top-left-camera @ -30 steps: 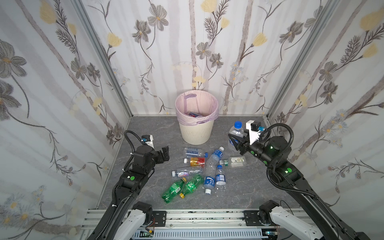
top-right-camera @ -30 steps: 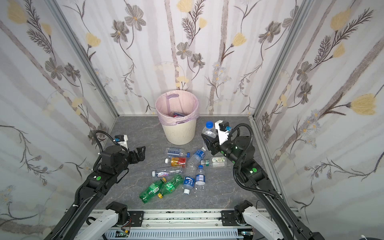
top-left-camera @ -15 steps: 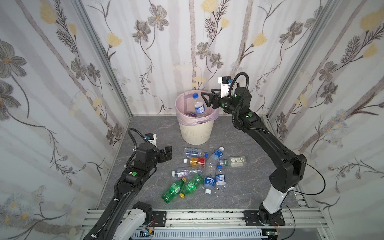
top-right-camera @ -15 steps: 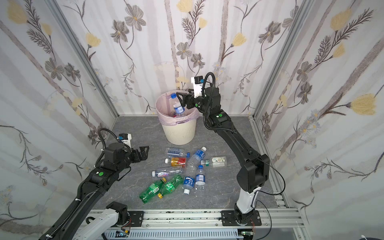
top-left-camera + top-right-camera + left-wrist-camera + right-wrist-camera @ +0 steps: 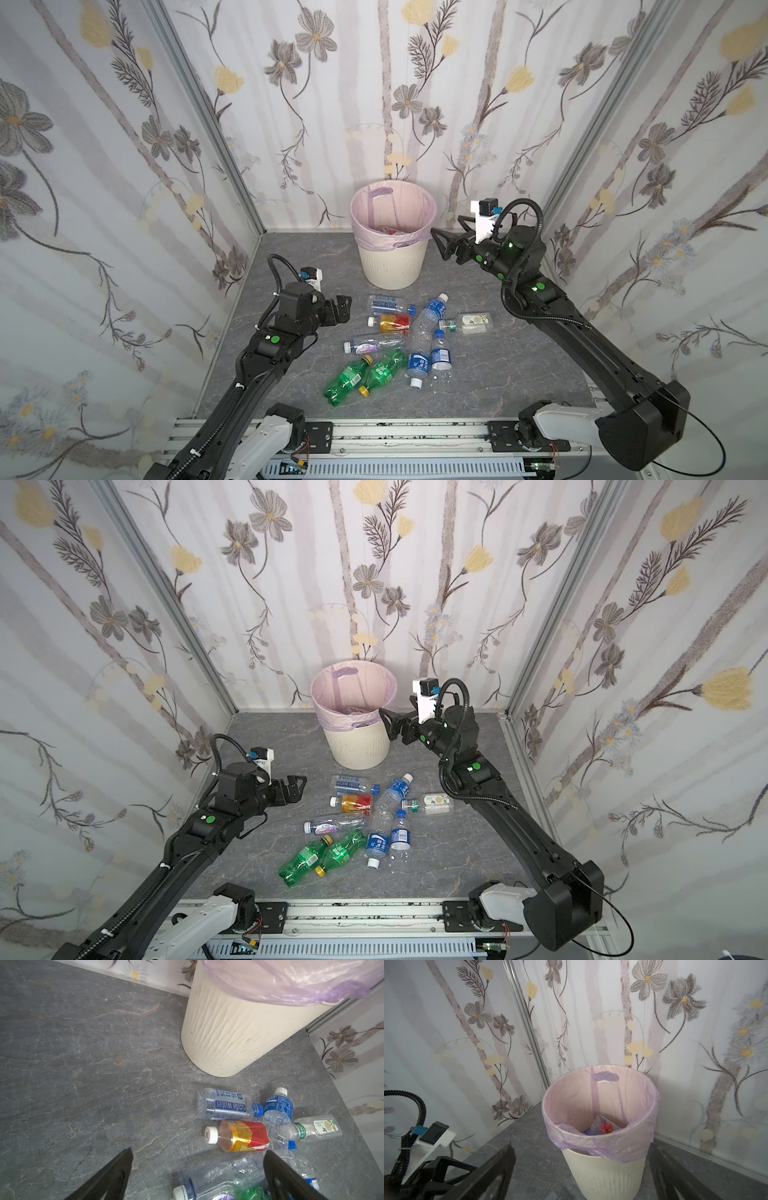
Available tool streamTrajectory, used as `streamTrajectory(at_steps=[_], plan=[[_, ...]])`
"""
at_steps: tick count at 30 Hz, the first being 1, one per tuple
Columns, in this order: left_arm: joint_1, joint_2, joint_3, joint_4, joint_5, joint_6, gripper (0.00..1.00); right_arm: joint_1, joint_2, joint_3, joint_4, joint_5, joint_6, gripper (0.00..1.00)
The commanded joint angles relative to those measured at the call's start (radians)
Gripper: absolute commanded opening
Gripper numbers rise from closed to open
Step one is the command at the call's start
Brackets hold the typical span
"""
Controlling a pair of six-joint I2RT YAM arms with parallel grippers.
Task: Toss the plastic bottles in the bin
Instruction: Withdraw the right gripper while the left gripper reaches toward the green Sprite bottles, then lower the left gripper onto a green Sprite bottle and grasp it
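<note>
Closest to me, a pair of green bottles (image 5: 347, 380) lies on the grey tabletop (image 5: 291, 257). Just past them the other plastic bottles (image 5: 432, 309) lie in a loose heap.

My left end effector (image 5: 343, 306) hangs at the left edge of that heap. It is wide open and has nothing in it. The bottle nearest to it is the soda water bottle (image 5: 386, 304), just to its right. That bottle lies long ways from left to right, with its blue cap pointing right. In the left wrist view its long side runs the same way as the gap between my fingers (image 5: 116, 1169). So I think I must turn my wrist to pinch it across its thin side. The red-orange bottle (image 5: 394, 324) lies just on the near side of it, white cap to the left.

Farther back stands the bin (image 5: 392, 266). My right end effector (image 5: 441, 246) is up beside the bin's right rim, wide open and empty, well apart from the heap. I think my left arm is the nearer one.
</note>
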Motion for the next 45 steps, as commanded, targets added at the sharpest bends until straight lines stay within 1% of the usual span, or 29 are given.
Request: streamTrajectory(at_steps=[1, 5, 8, 11, 13, 15, 17, 20, 23, 27, 30, 32, 34, 38, 40, 43, 45], plan=[[-0.013, 0.044, 0.018, 0.012, 0.111, 0.060, 1.00, -0.006, -0.052, -0.088, 0.075, 0.002, -0.011, 1.00], [-0.059, 0.111, 0.048, 0.011, 0.159, 0.139, 1.00, -0.008, -0.096, -0.155, 0.053, -0.017, 0.021, 1.00], [-0.082, 0.170, 0.088, -0.014, 0.216, 0.259, 1.00, -0.009, -0.142, -0.220, 0.053, -0.013, 0.042, 1.00], [-0.111, 0.217, 0.131, -0.049, 0.220, 0.348, 1.00, -0.012, -0.213, -0.310, 0.098, -0.039, 0.059, 1.00], [-0.125, 0.247, 0.149, -0.058, 0.227, 0.369, 0.98, -0.015, -0.277, -0.410, 0.175, -0.002, 0.103, 1.00], [-0.146, 0.276, 0.160, -0.080, 0.194, 0.395, 0.96, -0.024, -0.344, -0.508, 0.272, 0.031, 0.162, 1.00], [-0.182, 0.303, 0.164, -0.107, 0.107, 0.430, 0.96, -0.035, -0.397, -0.576, 0.326, 0.036, 0.211, 1.00], [-0.229, 0.320, 0.168, -0.154, 0.026, 0.463, 0.96, -0.040, -0.428, -0.580, 0.265, 0.034, 0.192, 1.00], [-0.274, 0.314, 0.160, -0.204, -0.031, 0.506, 0.97, -0.041, -0.448, -0.586, 0.204, 0.075, 0.168, 1.00], [-0.313, 0.313, 0.156, -0.276, -0.119, 0.544, 0.94, -0.043, -0.467, -0.613, 0.201, 0.098, 0.164, 1.00], [-0.340, 0.291, 0.148, -0.330, -0.145, 0.587, 0.92, -0.044, -0.467, -0.622, 0.205, 0.097, 0.166, 1.00], [-0.347, 0.276, 0.155, -0.365, -0.155, 0.585, 0.92, -0.044, -0.463, -0.622, 0.200, 0.094, 0.166, 1.00], [-0.354, 0.273, 0.175, -0.409, -0.131, 0.570, 0.92, -0.045, -0.463, -0.622, 0.195, 0.099, 0.165, 1.00], [-0.402, 0.287, 0.205, -0.460, -0.119, 0.560, 0.93, -0.043, -0.464, -0.631, 0.198, 0.113, 0.166, 1.00], [-0.412, 0.309, 0.200, -0.470, -0.153, 0.551, 0.91, -0.044, -0.464, -0.633, 0.195, 0.115, 0.164, 1.00], [-0.431, 0.342, 0.158, -0.511, -0.246, 0.557, 0.88, -0.045, -0.466, -0.633, 0.188, 0.119, 0.158, 1.00], [-0.454, 0.342, 0.127, -0.529, -0.234, 0.583, 0.88, -0.044, -0.467, -0.638, 0.183, 0.126, 0.152, 1.00]])
